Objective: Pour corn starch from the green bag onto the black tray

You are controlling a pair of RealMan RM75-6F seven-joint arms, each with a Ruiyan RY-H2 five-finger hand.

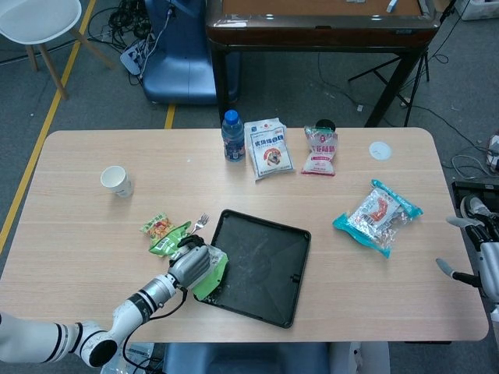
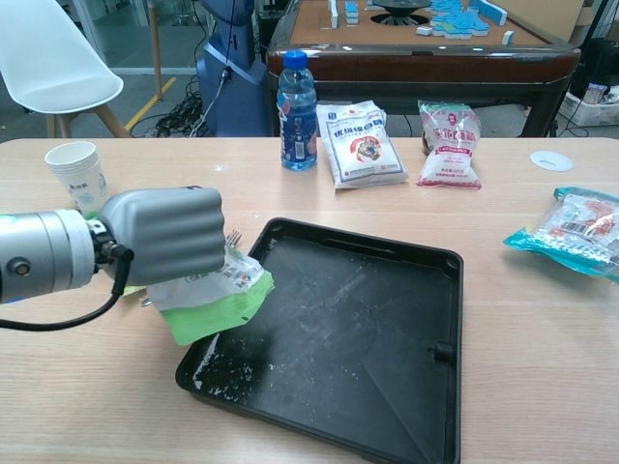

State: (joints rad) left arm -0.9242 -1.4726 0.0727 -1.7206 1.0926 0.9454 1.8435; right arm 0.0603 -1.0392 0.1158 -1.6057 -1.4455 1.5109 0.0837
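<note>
The black tray (image 1: 269, 261) (image 2: 368, 329) lies in the middle of the table, with white powder specks (image 2: 227, 372) in its near-left corner. My left hand (image 1: 192, 265) (image 2: 169, 235) grips the green bag (image 1: 211, 273) (image 2: 215, 297) at the tray's left rim. The bag hangs below the hand, tilted over the rim, and its upper part is hidden by the fingers. My right hand (image 1: 477, 259) shows only in the head view, past the table's right edge, fingers apart and holding nothing.
A water bottle (image 1: 231, 136) (image 2: 297, 108), a white bag (image 1: 267, 148) (image 2: 363, 143) and a pink bag (image 1: 320, 149) (image 2: 449, 145) line the far side. A teal snack bag (image 1: 378, 216) (image 2: 575, 230) lies right. Paper cup (image 1: 116, 181) (image 2: 75, 169), snack packet (image 1: 158, 227) and fork (image 1: 201, 222) lie left.
</note>
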